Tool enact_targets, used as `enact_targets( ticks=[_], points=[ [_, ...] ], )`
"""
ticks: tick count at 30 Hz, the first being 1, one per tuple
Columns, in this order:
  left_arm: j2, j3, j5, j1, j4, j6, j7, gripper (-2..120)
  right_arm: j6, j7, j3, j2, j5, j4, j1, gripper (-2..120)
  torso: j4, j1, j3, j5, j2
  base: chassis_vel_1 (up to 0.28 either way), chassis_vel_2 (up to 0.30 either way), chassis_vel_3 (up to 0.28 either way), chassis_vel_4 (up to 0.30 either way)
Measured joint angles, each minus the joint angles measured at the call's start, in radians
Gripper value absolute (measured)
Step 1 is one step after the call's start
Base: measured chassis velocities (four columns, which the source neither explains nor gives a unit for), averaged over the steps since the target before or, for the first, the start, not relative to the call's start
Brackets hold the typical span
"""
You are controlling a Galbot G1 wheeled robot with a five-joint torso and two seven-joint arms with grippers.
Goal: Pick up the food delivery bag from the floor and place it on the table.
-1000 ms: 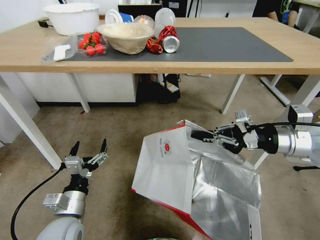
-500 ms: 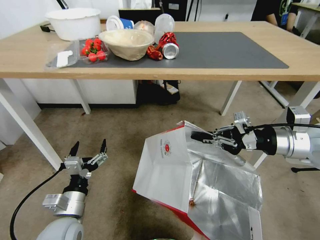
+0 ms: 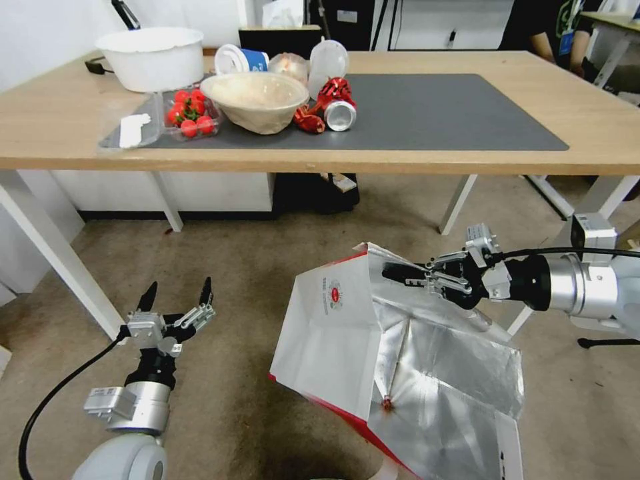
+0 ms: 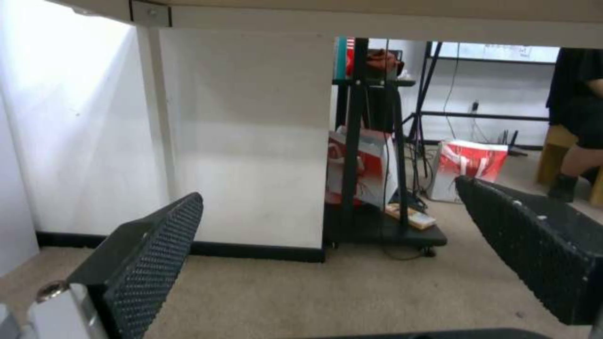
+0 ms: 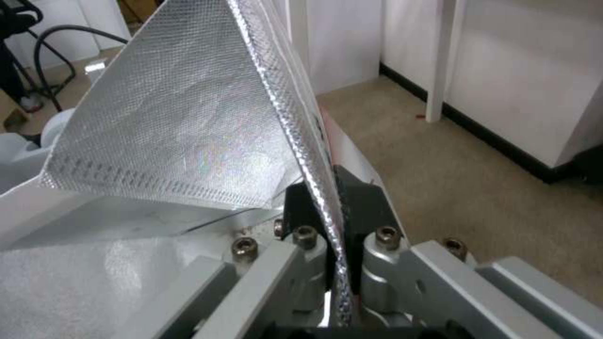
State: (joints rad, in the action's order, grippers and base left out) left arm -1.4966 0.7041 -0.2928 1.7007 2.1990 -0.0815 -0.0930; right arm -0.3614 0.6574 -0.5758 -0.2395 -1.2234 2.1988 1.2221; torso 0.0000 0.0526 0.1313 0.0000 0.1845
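A: Where do we have the food delivery bag (image 3: 333, 333)?

B: Below and in front of the worktop (image 3: 600, 113), tilted, its lower red edge down by the floor (image 3: 233, 267). Our right gripper (image 3: 393, 272) has its fingers pinched tight on the upper rim; the right wrist view shows the foil edge (image 5: 314, 179) sandwiched between the pads.

A: And the left gripper (image 3: 177, 293)?

B: Parked low to the bag's left, well apart from it, fingers (image 4: 157, 245) spread wide and holding nothing.

A: How do we think the bag will handle?

B: Light and floppy, we'd judge. The crinkled lining is thin and probably slick, so a rim pinch may slip or tear, and the body will sag and swing. A strap handle or a reinforced corner would be safer.

A: Anything different from a second ago?

B: The worktop sits lower in our head view, so the camera has shifted. The grip itself is unchanged, and the left arm hasn't moved.
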Motion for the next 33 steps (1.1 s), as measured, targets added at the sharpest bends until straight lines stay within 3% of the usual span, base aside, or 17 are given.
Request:
enact_targets(
  ticks=[33],
  points=[
    [0.005, 0.004, -0.004, 0.001, 0.011, 0.002, 0.002, 100, -0.001, -0.003, -0.005, 0.001, 0.008, 0.007, 0.013, 0, 0.0, 0.036, 0.1, -0.0001, 0.135, 0.0, 0.0, 0.0, 0.0]
  ],
)
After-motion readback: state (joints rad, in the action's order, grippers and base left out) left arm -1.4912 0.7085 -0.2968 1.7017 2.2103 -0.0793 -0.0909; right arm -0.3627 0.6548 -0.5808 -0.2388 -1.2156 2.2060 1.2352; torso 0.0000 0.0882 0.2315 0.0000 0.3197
